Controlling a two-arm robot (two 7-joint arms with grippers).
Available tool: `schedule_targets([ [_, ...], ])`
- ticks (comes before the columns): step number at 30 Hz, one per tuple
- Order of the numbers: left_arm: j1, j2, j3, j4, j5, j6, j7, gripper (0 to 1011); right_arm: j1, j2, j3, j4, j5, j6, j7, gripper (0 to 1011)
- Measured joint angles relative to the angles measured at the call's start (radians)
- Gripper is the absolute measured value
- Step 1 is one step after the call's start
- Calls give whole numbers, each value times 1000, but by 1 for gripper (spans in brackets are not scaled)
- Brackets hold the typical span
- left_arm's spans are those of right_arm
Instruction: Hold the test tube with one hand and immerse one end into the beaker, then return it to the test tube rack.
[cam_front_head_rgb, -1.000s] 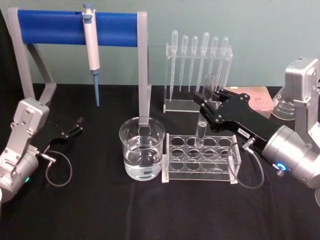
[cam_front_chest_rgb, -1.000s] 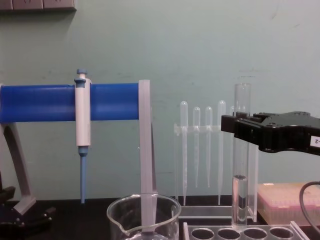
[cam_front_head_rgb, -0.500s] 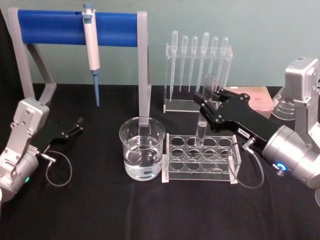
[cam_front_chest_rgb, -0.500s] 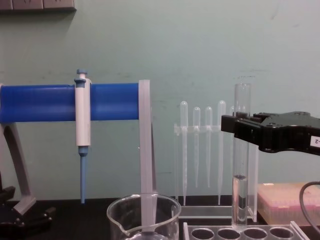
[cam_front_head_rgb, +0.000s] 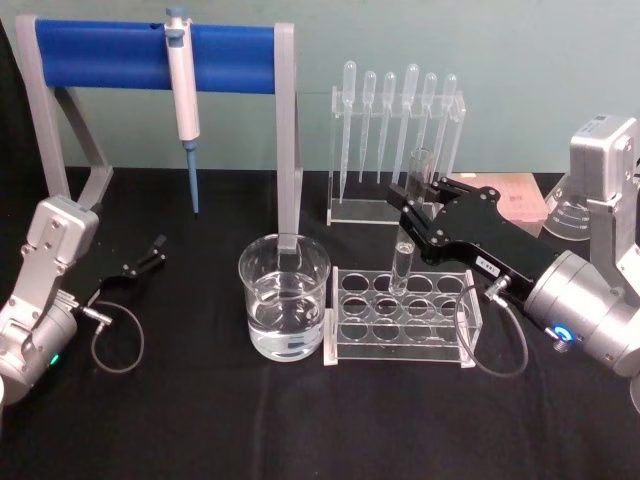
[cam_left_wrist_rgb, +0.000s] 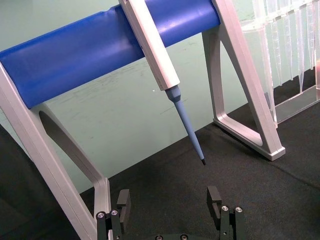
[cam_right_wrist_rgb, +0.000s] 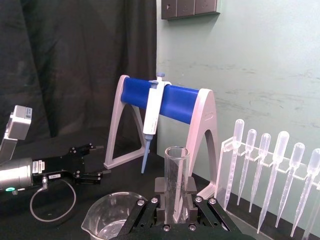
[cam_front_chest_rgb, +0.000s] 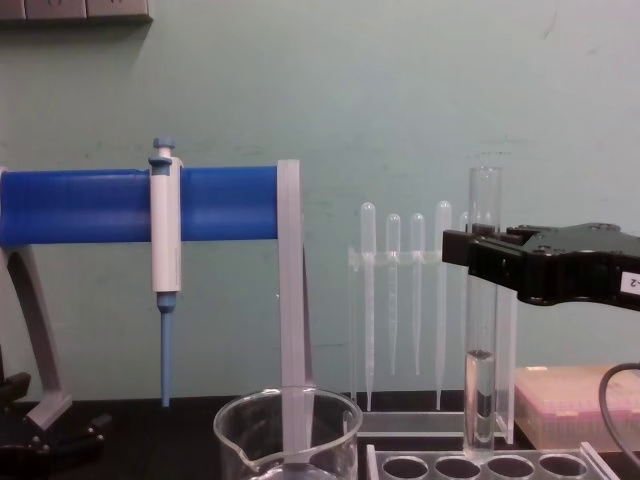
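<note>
Head view: the black two-fingered right gripper (cam_front_head_rgb: 412, 215) grasps the tall clear glass test tube (cam_front_head_rgb: 402, 262) upright over the back row of the clear acrylic tube rack (cam_front_head_rgb: 400, 335), just beside the wide glass beaker (cam_front_head_rgb: 285, 300). The left gripper (cam_front_head_rgb: 150, 252) is held well apart above the black table (cam_front_head_rgb: 200, 420).

Left wrist view: its fingers are spread, released.

Right wrist view: the tube is pinched between the fingers.

Chest view: the tube's rounded bottom is just above the rack's holes.
</note>
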Motion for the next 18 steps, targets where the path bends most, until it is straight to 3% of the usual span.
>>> schedule_targets([
  [18,0,0,0,0,0,0,0,1000,0,0,0,0,0,0,0,238],
])
